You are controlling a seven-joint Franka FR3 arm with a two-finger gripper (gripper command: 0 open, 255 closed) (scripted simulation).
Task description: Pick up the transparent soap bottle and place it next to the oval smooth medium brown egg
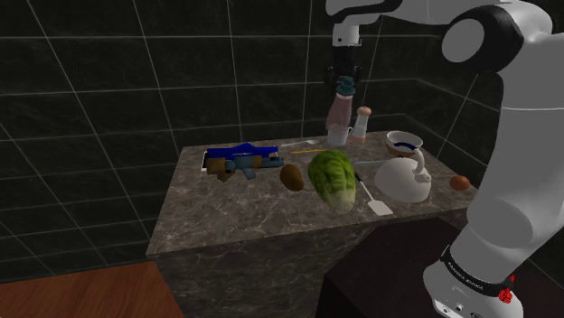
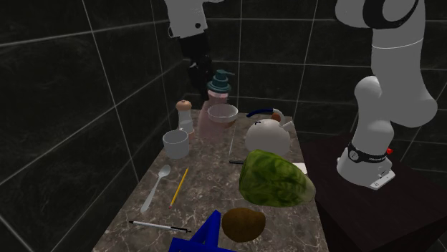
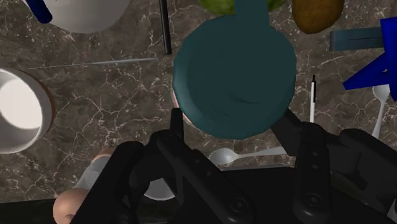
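Gripper [image 1: 343, 87] clamped on the soap bottle's [image 1: 338, 114] teal pump top. Bottle hangs right under it and looks clear of the counter [image 1: 235, 217], so pick looks done. Left: carry to egg [image 1: 460, 182], well apart from gripper, beyond the kettle [image 1: 402, 176], and release beside it.

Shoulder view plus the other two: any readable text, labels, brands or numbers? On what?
Dark band round the arm's base: a line of small white lettering, too small to read.
Soap bottle: no label or print visible on it.
Nothing else in these views carries text that can be made out.
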